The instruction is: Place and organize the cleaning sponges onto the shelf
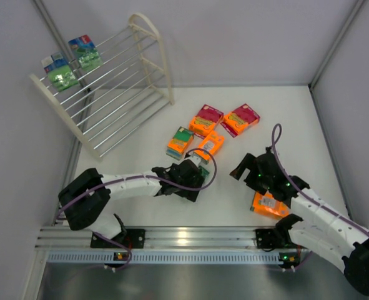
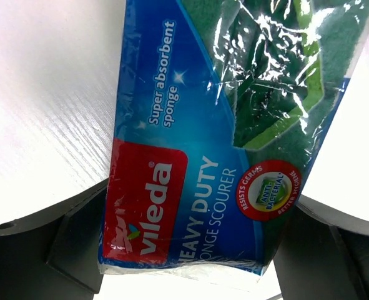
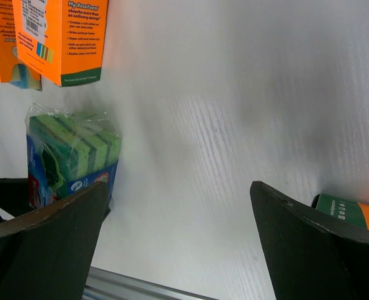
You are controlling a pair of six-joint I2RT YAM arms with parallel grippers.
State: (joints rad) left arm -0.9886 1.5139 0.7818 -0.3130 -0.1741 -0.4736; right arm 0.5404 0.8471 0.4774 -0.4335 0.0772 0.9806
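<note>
Shelving (image 1: 118, 100) is set at the far left, two green packs (image 1: 62, 76) laid on its top rods, and is judged nearer the left arm. A green sponge pack (image 2: 234, 125) lies within the open left gripper (image 2: 193, 240), its long axis running out ahead of the jaws. The right gripper (image 3: 178, 237) is held spread over the table (image 3: 234, 125), an orange pack (image 1: 270, 205) just beside it.

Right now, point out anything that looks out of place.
One orange pack lies alone by the rail, half under the right arm, apart from the other packs mid-table. The shelf stands skewed to the walls. Nothing looks damaged.
</note>
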